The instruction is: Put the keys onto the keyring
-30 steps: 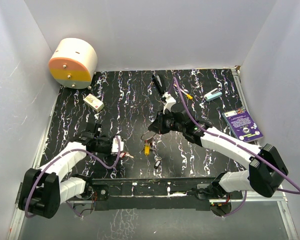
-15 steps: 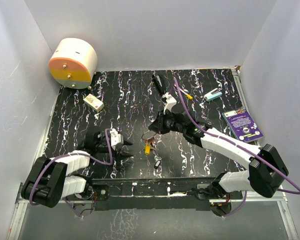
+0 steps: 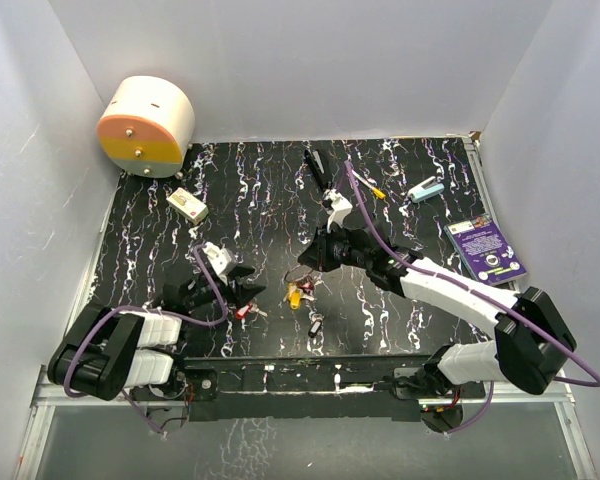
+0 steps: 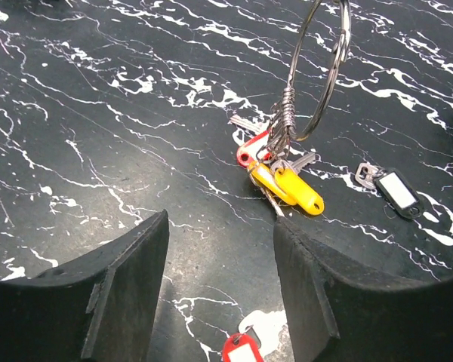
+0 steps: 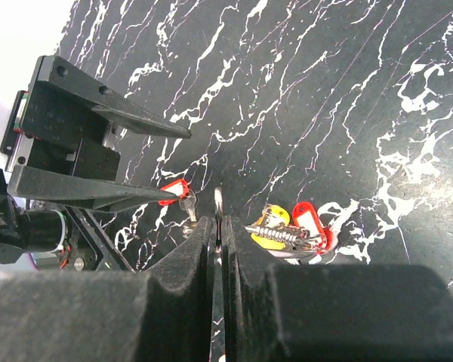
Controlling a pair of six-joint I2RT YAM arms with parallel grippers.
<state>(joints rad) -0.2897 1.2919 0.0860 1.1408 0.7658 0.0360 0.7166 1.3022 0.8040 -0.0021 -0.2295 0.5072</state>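
Nearest, a loose red key (image 4: 241,351) is framed by the spread, empty left gripper (image 4: 220,220), seemingly for a pick, while beyond it the keyring (image 4: 334,64), with yellow and red keys (image 4: 291,188) already threaded, is pinched upright in the clenched right gripper (image 5: 219,226) for loading.

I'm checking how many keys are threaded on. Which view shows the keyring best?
Left wrist: most of the keyring shows as a loop, keys bunched at its bottom. The right wrist sees it edge-on, pinched in the shut right gripper; the top view gives a faint speck.
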